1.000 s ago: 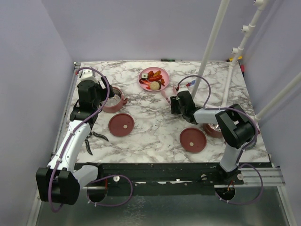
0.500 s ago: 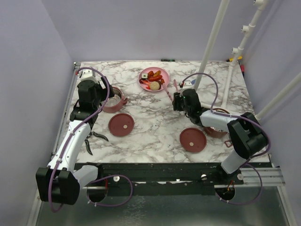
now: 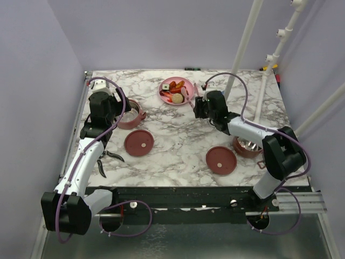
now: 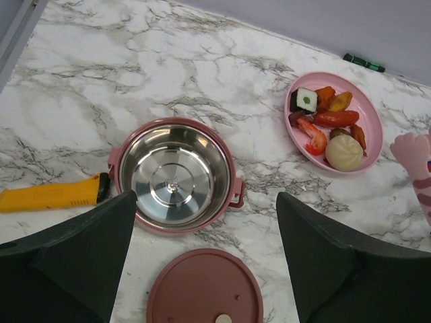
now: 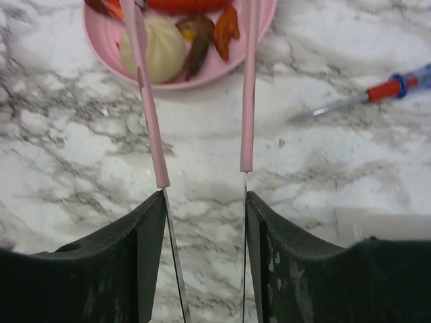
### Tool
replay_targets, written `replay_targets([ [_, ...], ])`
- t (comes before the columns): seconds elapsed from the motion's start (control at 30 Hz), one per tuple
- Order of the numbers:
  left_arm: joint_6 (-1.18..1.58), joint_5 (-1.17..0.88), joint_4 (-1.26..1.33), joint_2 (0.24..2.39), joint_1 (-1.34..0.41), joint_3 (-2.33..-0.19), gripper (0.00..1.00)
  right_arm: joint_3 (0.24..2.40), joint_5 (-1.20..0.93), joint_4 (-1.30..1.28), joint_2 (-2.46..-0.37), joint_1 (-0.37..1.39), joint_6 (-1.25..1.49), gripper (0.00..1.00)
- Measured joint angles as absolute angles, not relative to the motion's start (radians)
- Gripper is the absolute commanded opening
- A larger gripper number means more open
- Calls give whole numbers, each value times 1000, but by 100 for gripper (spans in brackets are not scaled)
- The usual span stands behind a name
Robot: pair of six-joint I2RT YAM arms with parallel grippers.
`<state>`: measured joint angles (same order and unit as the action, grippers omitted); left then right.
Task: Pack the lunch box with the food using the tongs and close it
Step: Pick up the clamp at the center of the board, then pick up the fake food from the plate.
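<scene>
The right gripper (image 5: 205,256) is partly closed on the pink tongs (image 5: 149,121) and holds them by their thin metal end. The two arms of the tongs are apart and reach out over the near rim of the pink plate (image 4: 374,145). One arm crosses in front of the round cream bun (image 5: 168,50); I cannot tell if it touches it. The food (image 4: 335,118) lies on the plate: red sausage sticks, orange and dark bits, a white cube with a green dot, and the bun. A red and blue screwdriver (image 5: 387,89) lies on the bench (image 3: 178,135) near the plate.

The left gripper (image 4: 205,202) is wide open and holds nothing. It hangs above an empty bowl (image 4: 174,176) of the lunch box, shiny inside. A flat dark red lid (image 4: 205,293) lies just beside that bowl, and a yellow tool (image 4: 50,196) lies by its handle. The other bowl (image 3: 249,147) sits by the right arm, with a second lid (image 3: 221,160) close by. Black pliers (image 3: 110,157) lie near the left arm.
</scene>
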<state>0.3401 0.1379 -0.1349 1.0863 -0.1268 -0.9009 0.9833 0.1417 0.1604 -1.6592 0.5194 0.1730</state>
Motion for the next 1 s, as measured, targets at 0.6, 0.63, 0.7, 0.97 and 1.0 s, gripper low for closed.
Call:
replay_targets([
  [0.6, 335, 138, -129, 1069, -127, -901, 86, 1242, -20, -82, -1826, 532, 208, 50],
  [0.63, 335, 138, -129, 1068, -127, -901, 86, 1248, -21, -84, -1832, 535, 209, 50],
  [0.7, 335, 138, -129, 1066, -127, -901, 86, 1261, -21, -93, -1844, 538, 212, 50],
  [0.97, 333, 138, -129, 1064, -127, -901, 86, 1295, -19, -123, -1883, 542, 228, 49],
  [1.0, 333, 138, -129, 1064, -127, -901, 86, 1297, -18, -124, -1886, 542, 229, 49],
])
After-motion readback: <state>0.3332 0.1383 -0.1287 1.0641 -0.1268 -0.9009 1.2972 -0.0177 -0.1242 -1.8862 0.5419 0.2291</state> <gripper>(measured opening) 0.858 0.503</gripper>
